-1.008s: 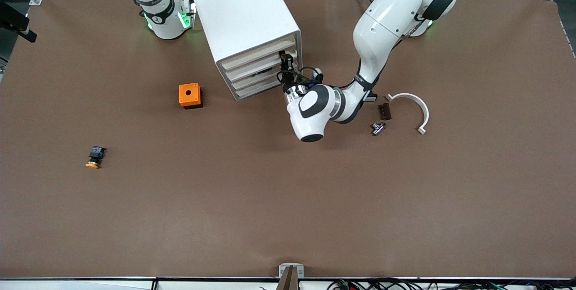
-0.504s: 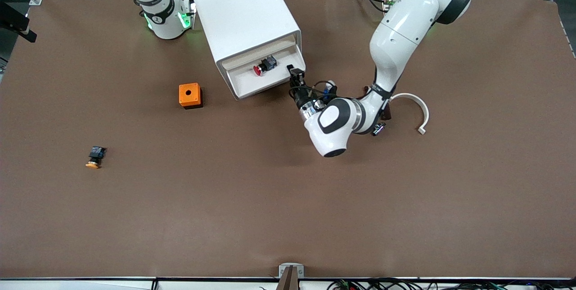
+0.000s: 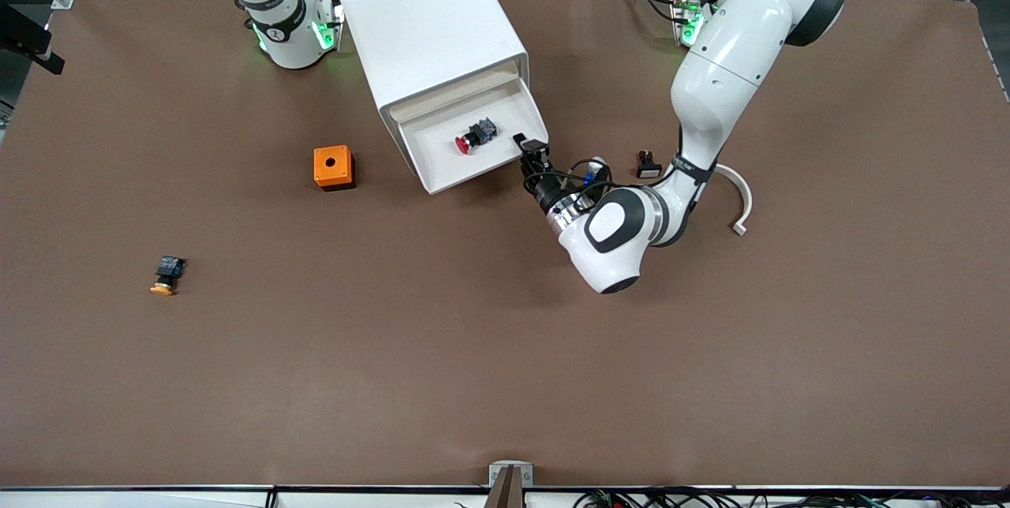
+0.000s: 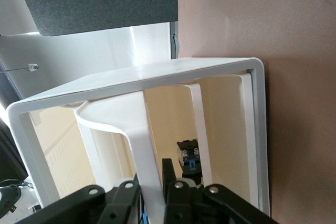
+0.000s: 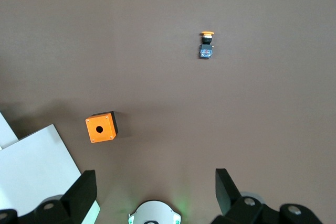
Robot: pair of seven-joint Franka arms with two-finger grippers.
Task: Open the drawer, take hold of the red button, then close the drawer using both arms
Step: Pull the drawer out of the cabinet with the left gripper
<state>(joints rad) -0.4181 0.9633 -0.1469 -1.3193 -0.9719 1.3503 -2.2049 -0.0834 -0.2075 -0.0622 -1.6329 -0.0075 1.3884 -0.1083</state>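
Note:
The white cabinet [image 3: 426,27] has its top drawer [image 3: 442,157] pulled out. In it lies the button [image 3: 473,135], red cap and black-and-blue body; the left wrist view shows its body [image 4: 189,153] past the handle. My left gripper [image 3: 530,149] is shut on the drawer's white handle bar [image 4: 147,150] at the drawer's front corner; the wrist view shows the left gripper [image 4: 152,169] with its fingers pressed on both sides of the bar. My right gripper [image 5: 155,182] hangs open and empty high over the table, away from its base; the front view shows it in part at the upper left edge.
An orange box with a hole [image 3: 333,167] stands beside the cabinet, toward the right arm's end. A yellow-capped button [image 3: 166,275] lies nearer the front camera at that end. A white curved piece [image 3: 738,192] and a small black part [image 3: 649,165] lie by the left arm.
The left gripper has drawn the drawer from shut to well open, toward the front camera. The red button came into view. The right arm has not moved.

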